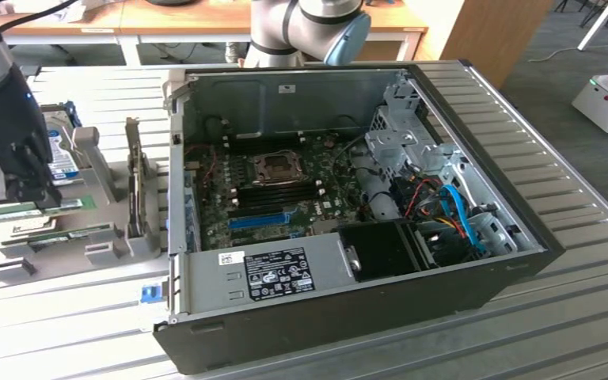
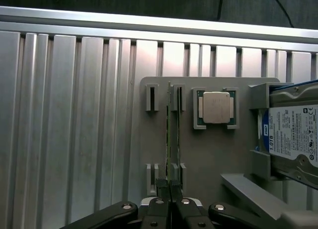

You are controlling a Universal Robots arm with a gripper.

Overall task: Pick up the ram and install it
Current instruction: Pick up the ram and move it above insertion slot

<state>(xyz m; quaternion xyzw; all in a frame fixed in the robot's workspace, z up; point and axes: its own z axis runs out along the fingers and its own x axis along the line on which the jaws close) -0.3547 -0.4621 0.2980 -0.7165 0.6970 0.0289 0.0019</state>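
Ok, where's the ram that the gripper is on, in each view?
Exterior view: the ram is held above the grey holder at the exterior view's left, in the gripper.
Wrist view: the ram stands edge-on in the gripper's fingers, beside the CPU.
Shared landmark: the blue-labelled hard drive next to the holder.

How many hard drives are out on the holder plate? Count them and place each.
1. The hard drive sits at the edge of the gray holder plate, next to the CPU. Others may be hidden inside the computer case.
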